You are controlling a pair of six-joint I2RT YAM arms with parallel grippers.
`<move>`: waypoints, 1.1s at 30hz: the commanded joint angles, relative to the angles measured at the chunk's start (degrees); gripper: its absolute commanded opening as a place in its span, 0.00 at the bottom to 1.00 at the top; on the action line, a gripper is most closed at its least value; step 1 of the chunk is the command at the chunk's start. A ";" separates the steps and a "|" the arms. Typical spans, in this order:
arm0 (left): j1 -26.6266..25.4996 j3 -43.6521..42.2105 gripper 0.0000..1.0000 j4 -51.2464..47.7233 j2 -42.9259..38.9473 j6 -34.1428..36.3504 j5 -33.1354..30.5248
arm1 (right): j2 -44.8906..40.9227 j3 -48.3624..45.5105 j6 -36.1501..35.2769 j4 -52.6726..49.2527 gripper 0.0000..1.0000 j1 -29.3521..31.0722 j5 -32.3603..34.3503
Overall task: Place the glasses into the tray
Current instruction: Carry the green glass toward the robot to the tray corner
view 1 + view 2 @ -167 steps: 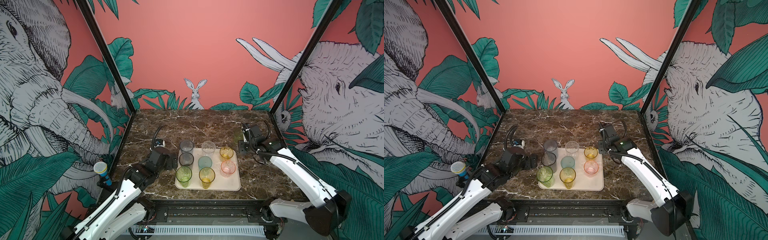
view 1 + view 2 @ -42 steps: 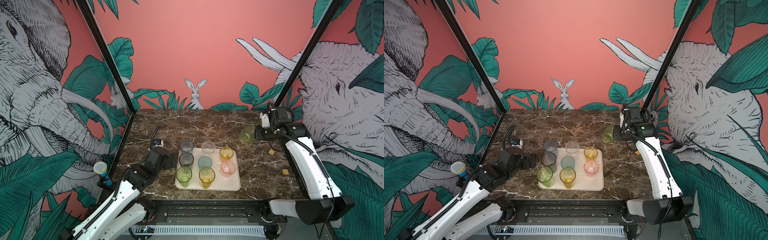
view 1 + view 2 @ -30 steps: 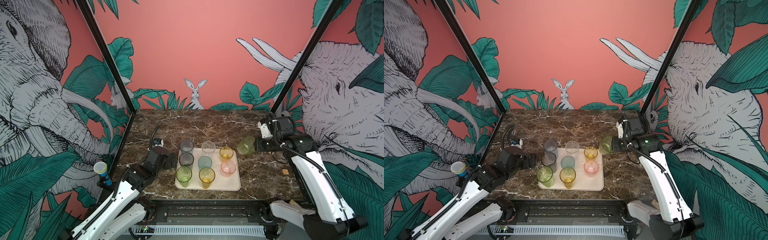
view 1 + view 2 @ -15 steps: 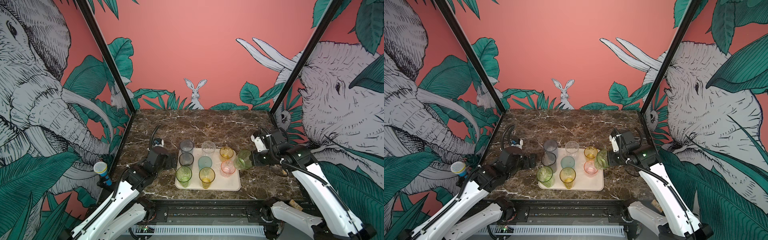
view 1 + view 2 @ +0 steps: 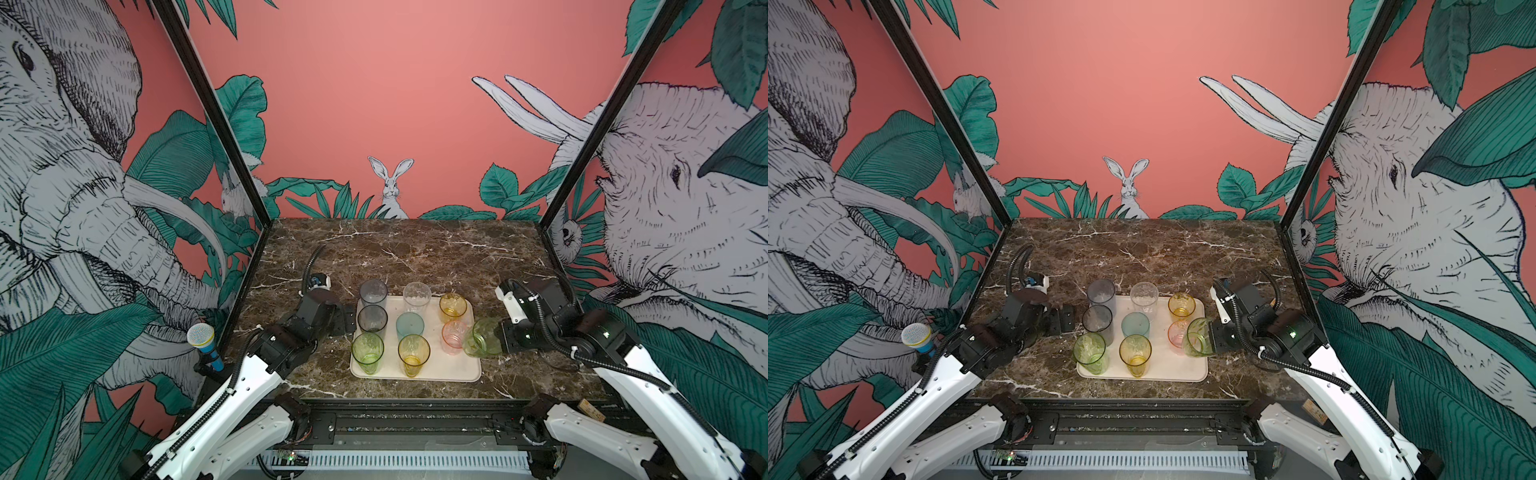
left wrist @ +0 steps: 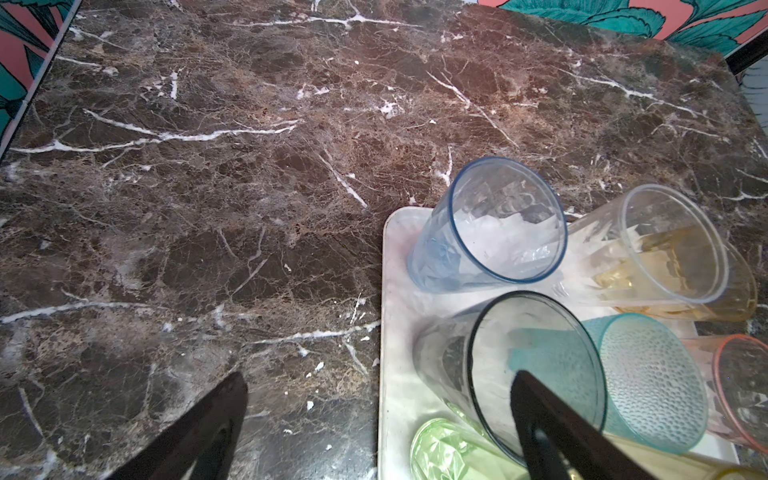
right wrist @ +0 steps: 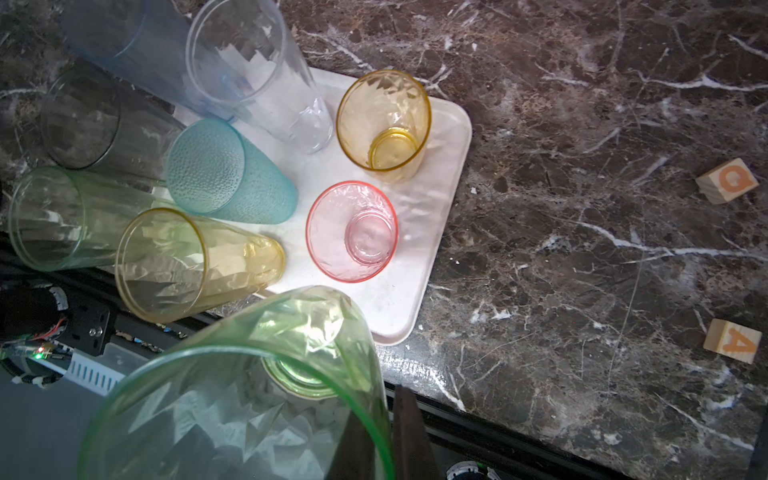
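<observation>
**A:** Where does it go?

**B:** The tray's [image 5: 457, 368] near corner at five o'clock looks free. The yellow glass [image 5: 413, 353] is at its nine and the pink glass [image 5: 454, 336] at its twelve.

**A:** And the glass?

**B:** My right fingers [image 7: 401, 436] pinch the green glass [image 5: 482, 343] by its rim. It's tipped, base toward nine, over the tray's edge at four. I'd stand it upright, lower it straight, and release only once the base sits flat. My left fingers [image 5: 1061, 320] are spread and empty over the bench [image 5: 415, 249] at nine.

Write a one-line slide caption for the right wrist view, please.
Right jaws grip the rim of a pale green tumbler, tilted near the bare corner of the tray; eight tumblers stand inside.
</observation>
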 commanded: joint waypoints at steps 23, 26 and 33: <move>0.39 -1.19 0.99 1.32 -0.42 -1.06 -0.12 | 5.76 -18.21 19.59 17.76 0.00 23.58 10.08; 0.39 -1.62 0.99 1.48 -0.52 -1.23 -0.04 | 6.45 -19.84 20.12 19.35 0.00 23.60 11.14; 0.39 -2.42 0.99 2.04 -0.60 -1.50 0.21 | 8.08 -22.41 20.79 20.97 0.00 23.63 13.04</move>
